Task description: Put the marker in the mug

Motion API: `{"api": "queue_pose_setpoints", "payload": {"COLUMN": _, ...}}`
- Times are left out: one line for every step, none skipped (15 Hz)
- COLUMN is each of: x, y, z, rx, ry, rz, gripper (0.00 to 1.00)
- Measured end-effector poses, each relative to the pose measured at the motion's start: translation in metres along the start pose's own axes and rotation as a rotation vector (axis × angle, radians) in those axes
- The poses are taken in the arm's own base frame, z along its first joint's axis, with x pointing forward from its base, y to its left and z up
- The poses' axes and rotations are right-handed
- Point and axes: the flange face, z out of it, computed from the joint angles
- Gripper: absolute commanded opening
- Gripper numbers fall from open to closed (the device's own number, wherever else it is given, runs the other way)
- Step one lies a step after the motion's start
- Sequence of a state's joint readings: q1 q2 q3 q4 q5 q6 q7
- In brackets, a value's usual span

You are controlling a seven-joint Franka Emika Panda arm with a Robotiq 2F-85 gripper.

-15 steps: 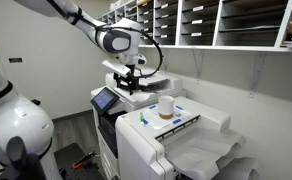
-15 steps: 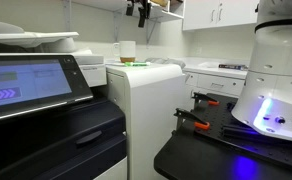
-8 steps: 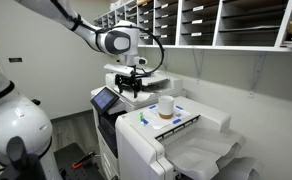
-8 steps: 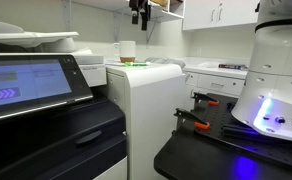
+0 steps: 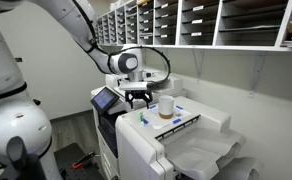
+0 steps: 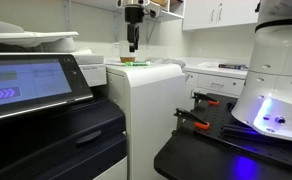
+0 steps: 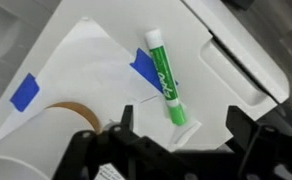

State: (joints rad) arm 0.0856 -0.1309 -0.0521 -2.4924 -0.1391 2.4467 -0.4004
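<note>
The jaws hang spread wide and empty above the white top of an office copier (image 5: pixel 201 122), which serves here as the surface. In the wrist view the two dark fingers frame the lower edge of the picture, with nothing between them but the near end of the marker below.

The green marker (image 7: pixel 165 78) lies flat on that surface, partly over a sheet of white paper (image 7: pixel 91 60) and touching a scrap of blue tape (image 7: pixel 144 68) along one side. Its white end points away from the jaws and its green barrel runs toward them at a slight slant. The mug (image 5: pixel 166 106) stands upright just beside it, and its tan base shows at the lower left of the wrist view (image 7: pixel 56 112).

The marker looks light and stiff, a smooth round plastic barrel. It would probably roll or skid if nudged from one side, and it may slip in a weak pinch. The best hold seems to be across the green barrel near its middle, with the jaws closing square to its length, so a small twist of the wrist may help. The mug also looks light enough to be knocked aside, so the marker should go in end first from above
</note>
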Motion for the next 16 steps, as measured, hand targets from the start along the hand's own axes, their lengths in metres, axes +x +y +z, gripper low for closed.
{"api": "queue_pose_setpoints", "payload": {"x": 0.006, "y": 0.002, "z": 0.009, "rx": 0.000, "ry": 0.003, "rz": -0.025, "gripper": 1.00}}
{"api": "queue_pose_setpoints", "payload": {"x": 0.012, "y": 0.003, "z": 0.017, "rx": 0.000, "ry": 0.002, "rz": -0.048, "gripper": 0.92}}
{"api": "queue_pose_setpoints", "payload": {"x": 0.018, "y": 0.004, "z": 0.024, "rx": 0.003, "ry": 0.001, "rz": -0.068, "gripper": 0.72}}
{"api": "queue_pose_setpoints", "payload": {"x": 0.023, "y": 0.005, "z": 0.029, "rx": 0.008, "ry": -0.003, "rz": -0.089, "gripper": 0.66}}
{"api": "queue_pose_setpoints", "payload": {"x": 0.028, "y": 0.006, "z": 0.034, "rx": 0.012, "ry": -0.008, "rz": -0.109, "gripper": 0.56}}
{"api": "queue_pose_setpoints", "payload": {"x": 0.032, "y": 0.007, "z": 0.038, "rx": 0.013, "ry": -0.011, "rz": -0.124, "gripper": 0.49}}
{"api": "queue_pose_setpoints", "payload": {"x": 0.035, "y": 0.007, "z": 0.041, "rx": 0.015, "ry": -0.015, "rz": -0.141, "gripper": 0.42}}
{"api": "queue_pose_setpoints", "payload": {"x": 0.036, "y": 0.008, "z": 0.043, "rx": 0.018, "ry": -0.018, "rz": -0.157, "gripper": 0.34}}
{"api": "queue_pose_setpoints", "payload": {"x": 0.037, "y": 0.008, "z": 0.045, "rx": 0.021, "ry": -0.022, "rz": -0.172, "gripper": 0.27}}
{"api": "queue_pose_setpoints", "payload": {"x": 0.037, "y": 0.008, "z": 0.047, "rx": 0.025, "ry": -0.026, "rz": -0.185, "gripper": 0.19}}
{"api": "queue_pose_setpoints", "payload": {"x": 0.036, "y": 0.008, "z": 0.050, "rx": 0.032, "ry": -0.030, "rz": -0.194, "gripper": 0.12}}
{"api": "queue_pose_setpoints", "payload": {"x": 0.036, "y": 0.008, "z": 0.051, "rx": 0.043, "ry": -0.033, "rz": -0.201, "gripper": 0.03}}
{"api": "queue_pose_setpoints", "payload": {"x": 0.035, "y": 0.008, "z": 0.052, "rx": 0.058, "ry": -0.030, "rz": -0.208, "gripper": 0.00}}
{"api": "queue_pose_setpoints", "payload": {"x": 0.035, "y": 0.008, "z": 0.051, "rx": 0.076, "ry": -0.028, "rz": -0.218, "gripper": 0.03}}
{"api": "queue_pose_setpoints", "payload": {"x": 0.036, "y": 0.009, "z": 0.050, "rx": 0.091, "ry": -0.025, "rz": -0.227, "gripper": 0.05}}
{"api": "queue_pose_setpoints", "payload": {"x": 0.036, "y": 0.008, "z": 0.049, "rx": 0.107, "ry": -0.022, "rz": -0.234, "gripper": 0.05}}
